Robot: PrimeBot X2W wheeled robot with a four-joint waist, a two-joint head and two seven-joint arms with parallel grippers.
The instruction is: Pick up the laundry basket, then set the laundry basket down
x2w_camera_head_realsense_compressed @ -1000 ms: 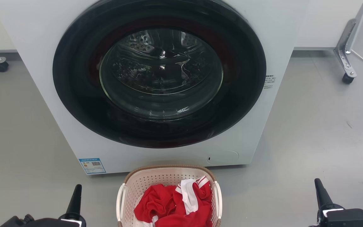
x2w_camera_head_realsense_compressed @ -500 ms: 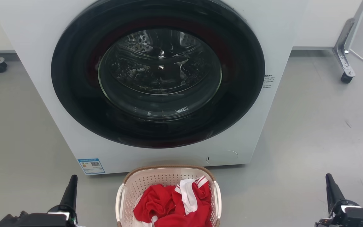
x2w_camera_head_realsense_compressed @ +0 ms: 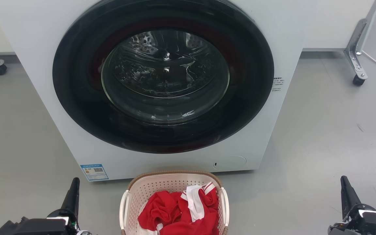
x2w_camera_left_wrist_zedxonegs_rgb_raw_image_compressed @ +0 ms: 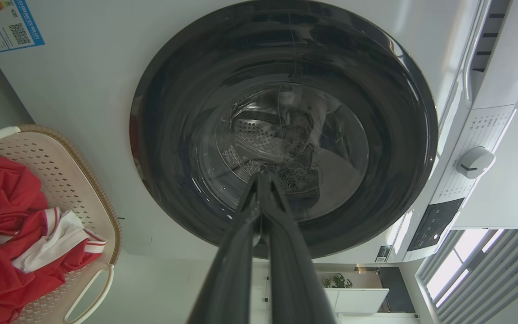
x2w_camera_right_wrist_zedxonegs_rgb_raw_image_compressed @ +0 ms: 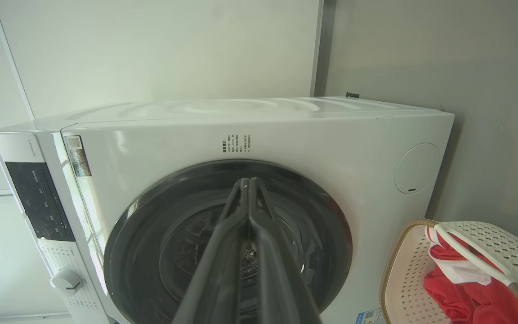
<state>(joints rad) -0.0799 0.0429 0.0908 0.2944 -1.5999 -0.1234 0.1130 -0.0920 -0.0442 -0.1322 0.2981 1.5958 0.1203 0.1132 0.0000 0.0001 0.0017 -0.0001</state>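
A large white front-loading washing machine [x2w_camera_head_realsense_compressed: 289,29] with a round dark glass door [x2w_camera_head_realsense_compressed: 163,75] stands on a plain grey floor [x2w_camera_head_realsense_compressed: 321,130]. The laundry basket [x2w_camera_head_realsense_compressed: 162,186], a rounded-rectangular cream perforated plastic tub with a brown woven-look rim and white side handles, sits on the floor just in front of the machine's base, below the middle of the door and close to the front panel. Crumpled red and white clothes [x2w_camera_head_realsense_compressed: 178,212] lie in it. The left wrist view shows the basket [x2w_camera_left_wrist_zedxonegs_rgb_raw_image_compressed: 61,166] beside the machine's lower front; the right wrist view shows it [x2w_camera_right_wrist_zedxonegs_rgb_raw_image_compressed: 403,270] on the other side. The left claw [x2w_camera_head_realsense_compressed: 75,182] hovers in front of the machine, out from its left lower corner, under a small blue-bordered paper label [x2w_camera_head_realsense_compressed: 95,172] stuck on the panel. Its two long dark fingers are pressed together with nothing between them, which the left wrist view confirms as the left claw [x2w_camera_left_wrist_zedxonegs_rgb_raw_image_compressed: 261,180] points at the door. The right claw [x2w_camera_head_realsense_compressed: 345,182] hovers in front of and beyond the machine's right side, well apart from the basket, likewise clenched on nothing; in its own wrist view the right claw [x2w_camera_right_wrist_zedxonegs_rgb_raw_image_compressed: 246,182] points at the door's upper edge. Neither claw touches the basket. A white round control knob [x2w_camera_left_wrist_zedxonegs_rgb_raw_image_compressed: 475,162] sits on the machine's top panel.
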